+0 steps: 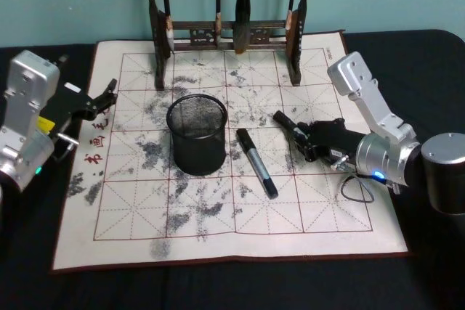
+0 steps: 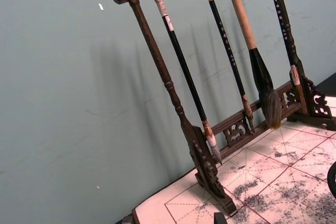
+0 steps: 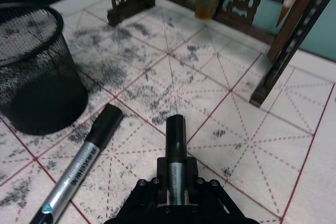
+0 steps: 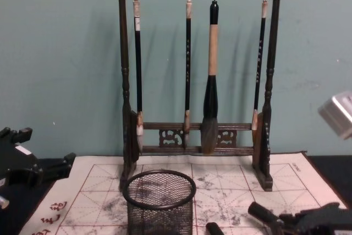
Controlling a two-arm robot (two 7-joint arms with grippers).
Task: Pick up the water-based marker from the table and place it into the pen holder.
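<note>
Water-based marker (image 3: 176, 148) is sitting in your right gripper (image 3: 176, 183). The two black fingers (image 3: 151, 186) are pressing on its silver body from both sides, so the hand is closed tight on it. Its black cap is sticking out in front and pointing at the wooden brush rack (image 1: 225, 34) at the back. In the head view you are seeing this marker (image 1: 289, 123) and the right gripper (image 1: 309, 136) low over the right part of the mat (image 1: 327, 215). You cannot tell if the marker is touching the mat or is just above it.

The pen holder (image 1: 196, 152) is standing upright near the middle of the mat, to the left of your right gripper. It is black, round and made of mesh.

A second marker (image 1: 257, 163) is lying flat on the mat between the pen holder and your right gripper. It is lying on a slant, close to the pen holder. No gripper is touching it.

Your left gripper (image 1: 94, 103) is waiting over the left edge of the mat, far from both markers. The mat is lying on the dark table (image 1: 429, 274), and brushes (image 4: 212, 81) are hanging from the rack.
</note>
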